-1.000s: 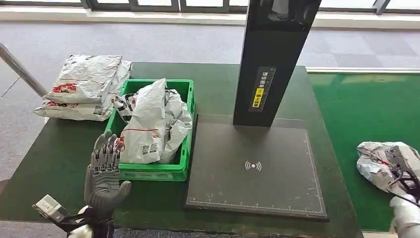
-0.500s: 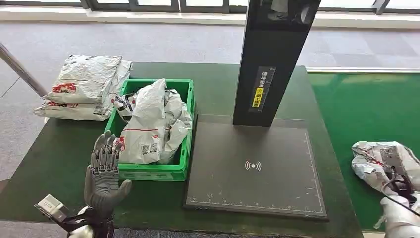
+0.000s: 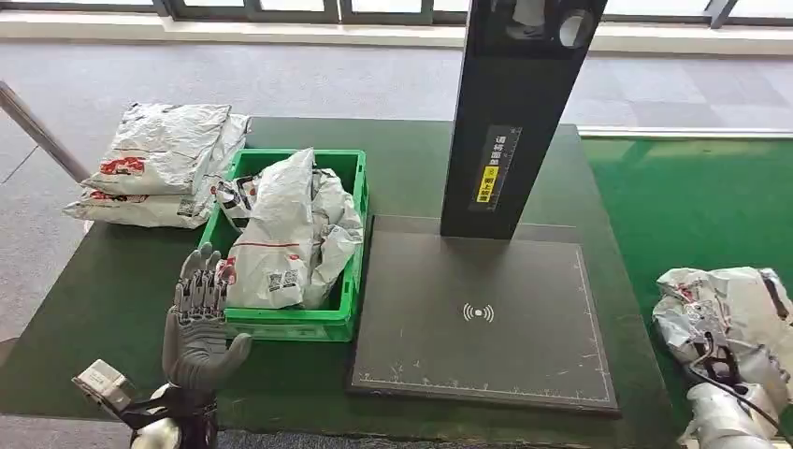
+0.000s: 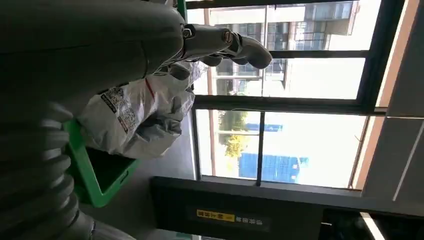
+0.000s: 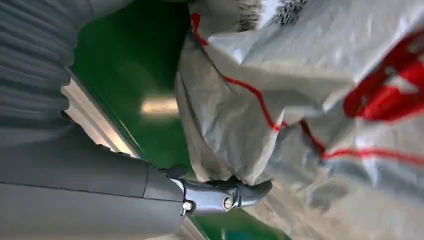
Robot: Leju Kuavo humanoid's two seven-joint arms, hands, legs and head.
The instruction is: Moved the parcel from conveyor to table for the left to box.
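Observation:
A crumpled grey parcel [image 3: 725, 304] with red print lies on the green conveyor [image 3: 692, 206], close to the table's right edge. My right hand [image 3: 725, 379] is open at its near side, not closed on it. In the right wrist view the thumb [image 5: 220, 195] presses against the parcel [image 5: 310, 100]. My left hand [image 3: 194, 318] stands upright and open with fingers spread, just in front of the green crate [image 3: 290, 323] at its near left corner. The left wrist view has the left hand [image 4: 100, 45] beside the crate [image 4: 85, 170], holding nothing.
The crate holds several grey parcels [image 3: 281, 234]. More parcels [image 3: 159, 159] are stacked at the table's [image 3: 112, 281] far left. A dark scanner pad [image 3: 482, 365] lies mid-table, with a tall black pillar [image 3: 510, 122] at its back.
My right hand has moved left, closer to the table's right edge. My left hand has hardly moved.

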